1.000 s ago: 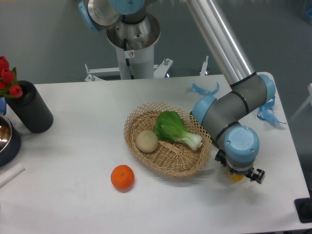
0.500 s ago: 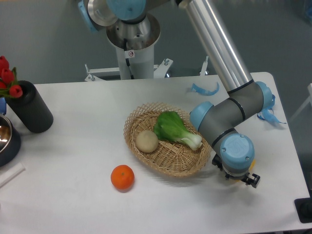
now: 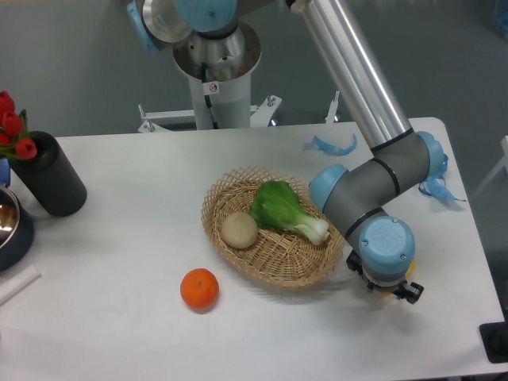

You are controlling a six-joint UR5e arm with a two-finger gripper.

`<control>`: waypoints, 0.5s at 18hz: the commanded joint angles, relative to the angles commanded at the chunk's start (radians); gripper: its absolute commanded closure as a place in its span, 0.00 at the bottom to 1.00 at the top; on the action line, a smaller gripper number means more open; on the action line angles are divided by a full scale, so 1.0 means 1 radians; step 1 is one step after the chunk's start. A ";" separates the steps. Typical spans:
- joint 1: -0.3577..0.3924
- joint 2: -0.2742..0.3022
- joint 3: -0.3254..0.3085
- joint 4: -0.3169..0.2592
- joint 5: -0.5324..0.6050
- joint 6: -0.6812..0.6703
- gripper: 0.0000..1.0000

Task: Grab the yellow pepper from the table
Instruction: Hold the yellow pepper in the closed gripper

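Where the arm's wrist hung low just right of the basket (image 3: 230,238), the gripper (image 3: 390,290) sat beneath it, almost wholly hidden by the blue cap. Only a sliver of the yellow pepper (image 3: 386,291) showed under the wrist, right of the basket's rim and close to the table (image 3: 119,333). Whether the jaws were spread or pressed on the pepper could not be told, nor whether the pepper rested on the table. Inside the basket lay a leafy green vegetable (image 3: 282,208) with its white stem toward the right, and a beige potato (image 3: 239,229) touched its left side. An orange (image 3: 198,288) sat on the table just below and left of the basket. Far left of the basket stood a black cylinder (image 3: 49,175) with red tulips (image 3: 11,125) in it.
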 joint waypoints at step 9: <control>0.020 0.014 0.002 -0.005 -0.009 -0.005 0.57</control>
